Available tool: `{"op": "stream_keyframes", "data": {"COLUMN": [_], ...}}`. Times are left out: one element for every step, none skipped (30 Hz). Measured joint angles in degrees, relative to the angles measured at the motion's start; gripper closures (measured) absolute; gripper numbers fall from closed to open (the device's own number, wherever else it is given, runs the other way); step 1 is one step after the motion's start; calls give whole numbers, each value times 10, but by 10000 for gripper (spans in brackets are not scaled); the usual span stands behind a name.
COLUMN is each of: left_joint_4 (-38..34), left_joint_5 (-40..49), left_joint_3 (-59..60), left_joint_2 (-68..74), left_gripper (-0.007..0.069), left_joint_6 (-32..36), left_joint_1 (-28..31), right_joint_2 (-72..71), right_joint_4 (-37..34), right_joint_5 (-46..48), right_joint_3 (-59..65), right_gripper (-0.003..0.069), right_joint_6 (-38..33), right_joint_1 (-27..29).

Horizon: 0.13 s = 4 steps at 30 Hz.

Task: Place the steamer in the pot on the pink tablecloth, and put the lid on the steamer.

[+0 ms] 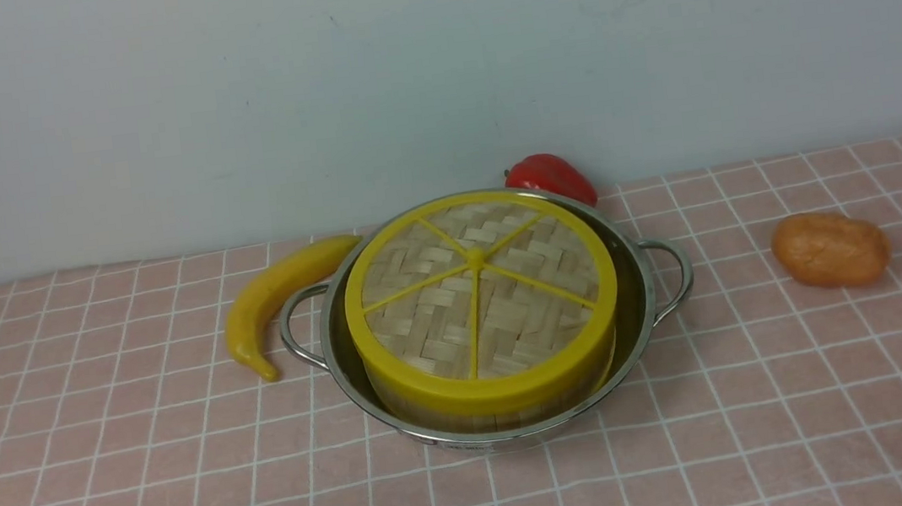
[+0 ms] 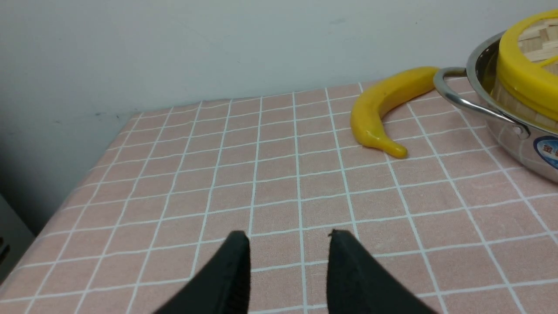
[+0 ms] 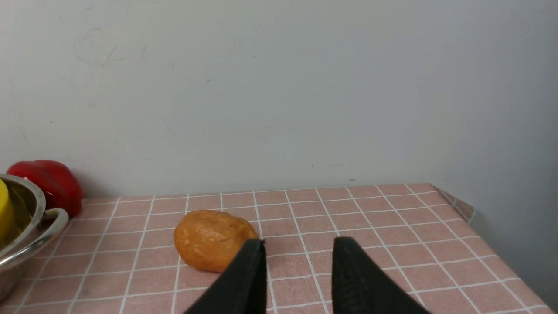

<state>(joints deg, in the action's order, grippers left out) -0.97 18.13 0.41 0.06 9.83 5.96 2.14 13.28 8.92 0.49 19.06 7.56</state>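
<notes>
The shiny pot point(image 1: 642, 291) stands mid-cloth on the pink tablecloth point(image 1: 776, 420). Inside it sits the steamer point(image 1: 470, 416), of which only the bamboo wall shows. The woven lid point(image 1: 480, 300) with yellow rim and spokes lies on top of the steamer, a little tilted. Neither arm appears in the front view. My left gripper point(image 2: 287, 237) hovers open over bare cloth, well to the left of the pot point(image 2: 510, 131), with the lid point(image 2: 523, 74) at the picture's edge. My right gripper point(image 3: 298, 244) is open and empty, right of the pot point(image 3: 26, 235).
A yellow banana point(image 1: 273, 294) lies against the pot's left handle. A red pepper point(image 1: 551, 176) sits behind the pot by the wall. An orange potato point(image 1: 830, 248) rests to the right, just beyond my right gripper. The cloth's edges drop off at far left and far right.
</notes>
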Motion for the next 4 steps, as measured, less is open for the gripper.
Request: {"op": "stream_keyframes", "data": {"left_joint_4": [0, 0, 0, 0], "left_joint_5": [0, 0, 0, 0], "left_joint_3": [0, 0, 0, 0], "left_joint_2": [0, 0, 0, 0], "left_gripper": [384, 383, 382, 382], "left_joint_6": [0, -1, -1, -1], "left_joint_1": [0, 0, 0, 0], "right_joint_2": [0, 0, 0, 0], "right_joint_4": [0, 0, 0, 0], "right_joint_5": [0, 0, 0, 0], "right_joint_3": [0, 0, 0, 0], "right_gripper": [419, 419, 419, 419], "right_joint_6": [0, 0, 0, 0], "right_joint_1": [0, 0, 0, 0]}}
